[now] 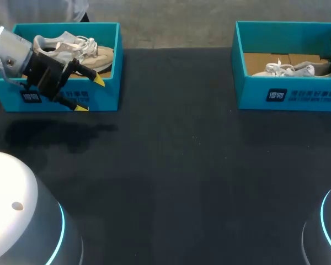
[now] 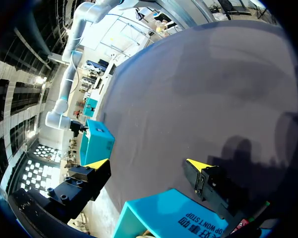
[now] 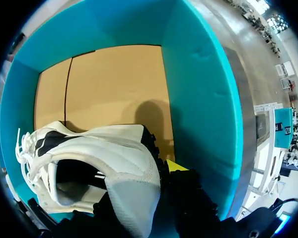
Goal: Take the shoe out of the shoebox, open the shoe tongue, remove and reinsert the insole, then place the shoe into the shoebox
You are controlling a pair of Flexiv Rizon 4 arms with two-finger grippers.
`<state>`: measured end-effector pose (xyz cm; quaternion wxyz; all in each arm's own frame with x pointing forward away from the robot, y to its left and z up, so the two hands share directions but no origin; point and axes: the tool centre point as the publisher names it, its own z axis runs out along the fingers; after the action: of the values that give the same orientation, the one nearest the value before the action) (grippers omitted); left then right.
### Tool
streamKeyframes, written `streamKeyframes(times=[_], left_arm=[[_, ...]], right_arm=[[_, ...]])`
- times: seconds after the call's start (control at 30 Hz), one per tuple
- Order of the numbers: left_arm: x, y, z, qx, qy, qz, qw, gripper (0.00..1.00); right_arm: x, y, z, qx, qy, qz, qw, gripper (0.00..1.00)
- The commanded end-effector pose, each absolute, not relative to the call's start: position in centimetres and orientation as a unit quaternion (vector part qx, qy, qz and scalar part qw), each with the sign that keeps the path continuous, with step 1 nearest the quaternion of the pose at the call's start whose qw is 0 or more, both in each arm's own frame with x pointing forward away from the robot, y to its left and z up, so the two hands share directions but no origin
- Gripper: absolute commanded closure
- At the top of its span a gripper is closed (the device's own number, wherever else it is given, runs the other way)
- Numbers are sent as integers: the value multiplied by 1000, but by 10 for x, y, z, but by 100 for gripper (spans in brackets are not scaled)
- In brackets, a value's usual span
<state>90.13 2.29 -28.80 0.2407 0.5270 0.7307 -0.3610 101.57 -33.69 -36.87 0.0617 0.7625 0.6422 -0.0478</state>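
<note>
The right gripper (image 3: 169, 173) sits at the heel of the white shoe (image 3: 99, 148), which lies inside the right shoebox (image 3: 203, 99) (the hold has closed). The left gripper (image 1: 90, 95), spread wide and holding nothing, hangs at the front wall of the left shoebox (image 1: 107, 94), where a beige shoe (image 1: 94, 52) rests. Setting down looks to be the step in hand: letting go of the heel, with the shoe left lying in the box.
</note>
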Motion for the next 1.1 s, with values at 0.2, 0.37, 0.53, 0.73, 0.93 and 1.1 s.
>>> streamKeyframes(times=[0.2,0.37,0.53,0.73,0.93,1.1], left_arm=[[900,23,-287,527,732,-359,240,0],[900,23,-287,527,732,-359,240,0],[900,23,-287,527,732,-359,240,0],[900,23,-287,527,732,-359,240,0],[900,23,-287,527,732,-359,240,0],[900,23,-287,527,732,-359,240,0]], right_arm=[[1018,-340,-382,758,649,-45,51,100],[1018,-340,-387,757,650,-43,48,100],[1018,-341,-393,755,654,-38,37,100],[1017,-342,-399,753,657,-33,27,100],[1014,-342,-399,752,659,-24,25,71],[1012,-341,-394,751,659,-24,28,0]])
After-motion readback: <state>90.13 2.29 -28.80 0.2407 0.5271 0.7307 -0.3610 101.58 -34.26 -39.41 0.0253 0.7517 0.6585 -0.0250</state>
